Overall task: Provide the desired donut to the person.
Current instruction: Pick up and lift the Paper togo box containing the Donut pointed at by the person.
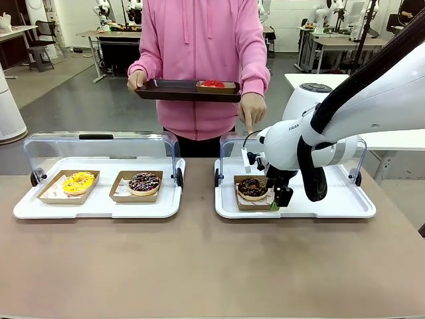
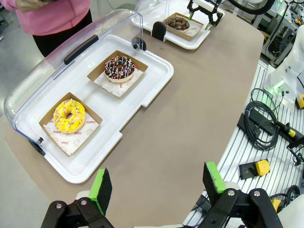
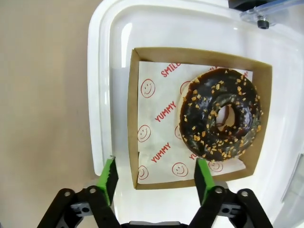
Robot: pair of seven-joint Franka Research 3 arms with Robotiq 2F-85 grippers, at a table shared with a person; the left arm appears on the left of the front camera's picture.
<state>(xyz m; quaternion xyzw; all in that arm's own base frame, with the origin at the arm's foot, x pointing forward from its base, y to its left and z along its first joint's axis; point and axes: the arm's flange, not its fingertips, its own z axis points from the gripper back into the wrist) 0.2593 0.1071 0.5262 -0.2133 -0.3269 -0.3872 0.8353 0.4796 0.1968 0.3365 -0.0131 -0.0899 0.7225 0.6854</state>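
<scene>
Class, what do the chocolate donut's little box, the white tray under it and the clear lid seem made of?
Box: brown cardboard, matt, folded walls. White tray: likely plastic, glossy, moulded rim. Clear lid: likely transparent plastic; background shows through.

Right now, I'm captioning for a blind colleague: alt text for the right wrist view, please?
A crumb-topped chocolate donut sits in a cardboard tray on a white platter; the right gripper is closing at the tray's near edge.
</scene>
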